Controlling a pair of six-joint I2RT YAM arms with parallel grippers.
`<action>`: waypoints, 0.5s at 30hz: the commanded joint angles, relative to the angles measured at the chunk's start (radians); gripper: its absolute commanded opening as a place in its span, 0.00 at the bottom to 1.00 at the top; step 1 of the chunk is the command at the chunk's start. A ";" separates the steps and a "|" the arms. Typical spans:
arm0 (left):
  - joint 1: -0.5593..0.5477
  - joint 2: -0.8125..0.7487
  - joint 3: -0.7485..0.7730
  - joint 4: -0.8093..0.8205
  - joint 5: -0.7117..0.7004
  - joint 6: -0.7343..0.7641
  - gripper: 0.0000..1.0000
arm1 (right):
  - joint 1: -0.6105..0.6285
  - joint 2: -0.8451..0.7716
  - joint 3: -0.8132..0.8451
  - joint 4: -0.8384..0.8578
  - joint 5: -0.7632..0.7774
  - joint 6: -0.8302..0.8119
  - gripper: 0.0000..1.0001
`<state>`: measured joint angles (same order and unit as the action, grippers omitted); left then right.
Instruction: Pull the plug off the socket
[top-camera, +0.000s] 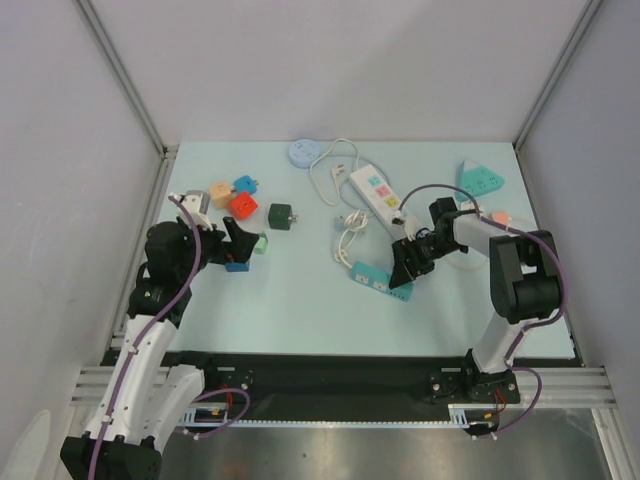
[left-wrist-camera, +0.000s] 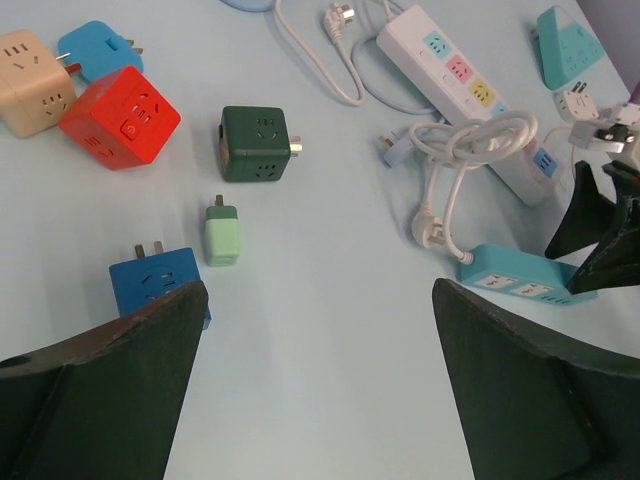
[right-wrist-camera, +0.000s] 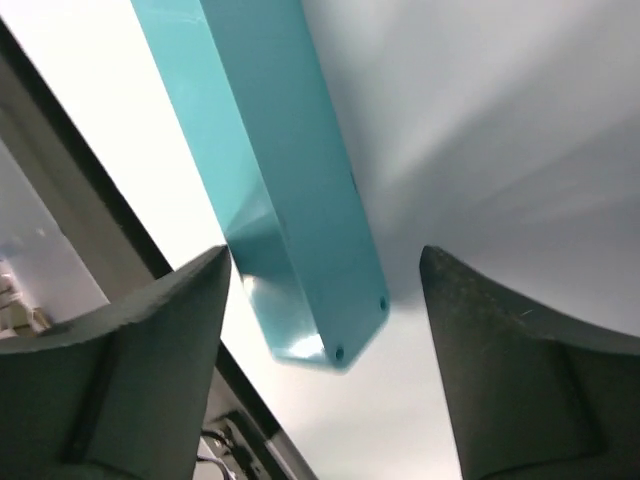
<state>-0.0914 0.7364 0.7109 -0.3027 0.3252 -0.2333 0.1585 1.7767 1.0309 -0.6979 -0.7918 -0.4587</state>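
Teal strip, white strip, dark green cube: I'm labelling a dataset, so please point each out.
teal strip (left-wrist-camera: 515, 275), left wrist view, socket face.
white strip (left-wrist-camera: 455, 70), left wrist view, pink socket.
dark green cube (left-wrist-camera: 258, 132), left wrist view, top face.

Bright, even light falls on my pale surface (top-camera: 300, 310), leaving only short, soft shadows under things. In the left wrist view my left claw (left-wrist-camera: 318, 290) looms dark and soft-edged; the right wrist view is blurred up close, with white glare washing out beside the teal power strip (right-wrist-camera: 290, 200).
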 joint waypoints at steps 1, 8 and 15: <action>0.005 -0.025 -0.007 0.010 -0.021 0.026 1.00 | -0.025 -0.144 0.029 0.035 0.106 -0.001 0.82; 0.005 -0.022 -0.013 0.013 -0.083 0.015 1.00 | -0.120 -0.436 -0.044 0.092 0.186 -0.023 0.88; 0.005 -0.022 -0.005 -0.003 -0.124 0.037 1.00 | -0.264 -0.802 -0.156 0.250 0.359 0.055 1.00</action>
<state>-0.0910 0.7254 0.7010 -0.3088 0.2420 -0.2260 -0.0551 1.0786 0.9077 -0.5541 -0.5362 -0.4477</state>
